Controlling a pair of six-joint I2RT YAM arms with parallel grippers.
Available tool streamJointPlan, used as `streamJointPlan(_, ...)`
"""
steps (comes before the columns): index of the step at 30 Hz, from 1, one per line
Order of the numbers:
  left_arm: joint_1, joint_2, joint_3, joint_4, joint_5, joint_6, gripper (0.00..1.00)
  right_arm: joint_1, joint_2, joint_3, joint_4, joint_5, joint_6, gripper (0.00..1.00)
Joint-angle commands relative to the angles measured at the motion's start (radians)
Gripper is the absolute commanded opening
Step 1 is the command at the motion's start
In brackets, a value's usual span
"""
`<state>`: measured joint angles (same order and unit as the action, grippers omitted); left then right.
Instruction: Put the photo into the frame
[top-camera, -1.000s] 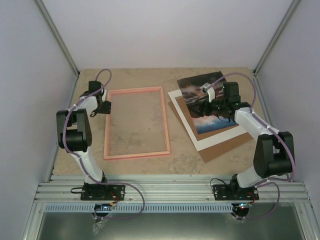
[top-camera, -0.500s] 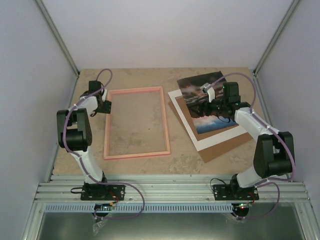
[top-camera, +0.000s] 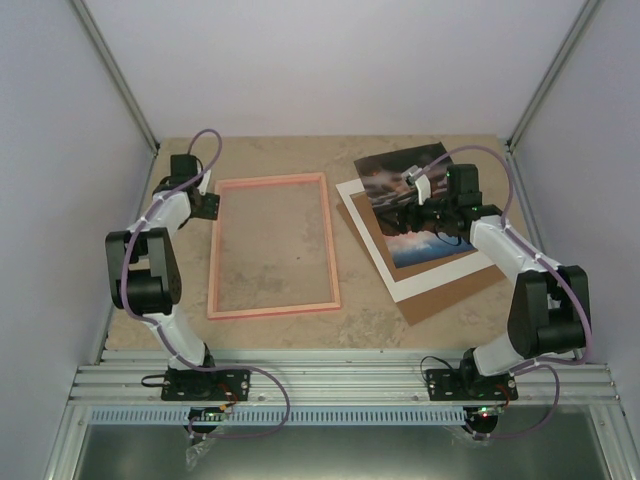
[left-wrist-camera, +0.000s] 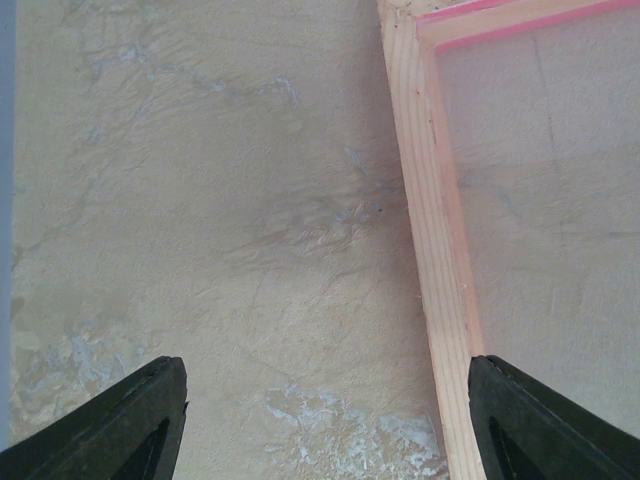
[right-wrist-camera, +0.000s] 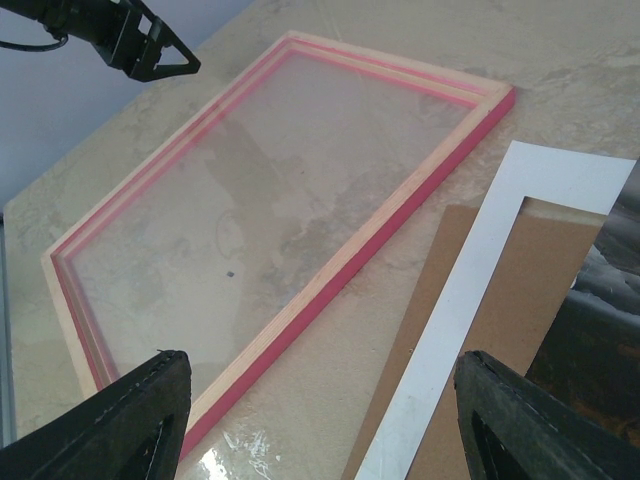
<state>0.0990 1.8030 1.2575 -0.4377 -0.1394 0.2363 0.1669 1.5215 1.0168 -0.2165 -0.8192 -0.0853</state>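
Observation:
The frame (top-camera: 331, 245) lies flat left of centre, paler wood side up; its pink edge shows in the right wrist view (right-wrist-camera: 340, 270). The photo (top-camera: 420, 250) lies at the right on a white mat, dark clouds at the far end, blue-white clouds nearer. My right gripper (top-camera: 405, 217) hovers over the photo's middle, open and holding nothing (right-wrist-camera: 320, 420); the photo (right-wrist-camera: 600, 340) shows at that view's right edge. My left gripper (top-camera: 207, 207) is by the frame's far left corner, open (left-wrist-camera: 325, 420), with the frame's left rail (left-wrist-camera: 430, 230) just inside its right finger.
The white mat (top-camera: 400, 285) lies on a brown backing board (top-camera: 440, 300), both angled at the right. In the right wrist view the mat (right-wrist-camera: 480, 290) and board (right-wrist-camera: 520, 290) sit beside the frame. Enclosure walls stand on three sides.
The left arm has risen a little beside the frame, and its jaws have spread slightly wider. The right arm, photo and frame have not moved.

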Motion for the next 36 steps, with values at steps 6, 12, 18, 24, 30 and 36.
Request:
streamJointPlan(6, 0.005, 0.049, 0.022, -0.016, 0.038, 0.016, 0.80, 0.003, -0.023, -0.014, 0.012, 0.003, -0.010, 0.73)
streamJointPlan(12, 0.005, 0.096, 0.042, -0.020, 0.053, 0.014, 0.81, 0.003, -0.014, -0.014, 0.011, 0.004, -0.012, 0.73)
streamJointPlan(18, 0.005, 0.127, 0.045, -0.013, 0.046, 0.014, 0.81, 0.003, -0.009, -0.011, 0.011, 0.005, -0.011, 0.73)
streamJointPlan(24, 0.005, 0.157, 0.044, 0.000, 0.026, 0.015, 0.81, 0.003, -0.008, -0.009, 0.008, 0.008, -0.013, 0.73)
streamJointPlan(30, 0.005, 0.171, 0.064, -0.004, 0.017, 0.014, 0.82, 0.003, -0.009, -0.008, 0.007, 0.010, -0.013, 0.73)
streamJointPlan(36, 0.005, 0.086, 0.065, -0.074, 0.058, 0.013, 0.82, 0.003, -0.024, -0.011, -0.002, 0.014, -0.019, 0.73)
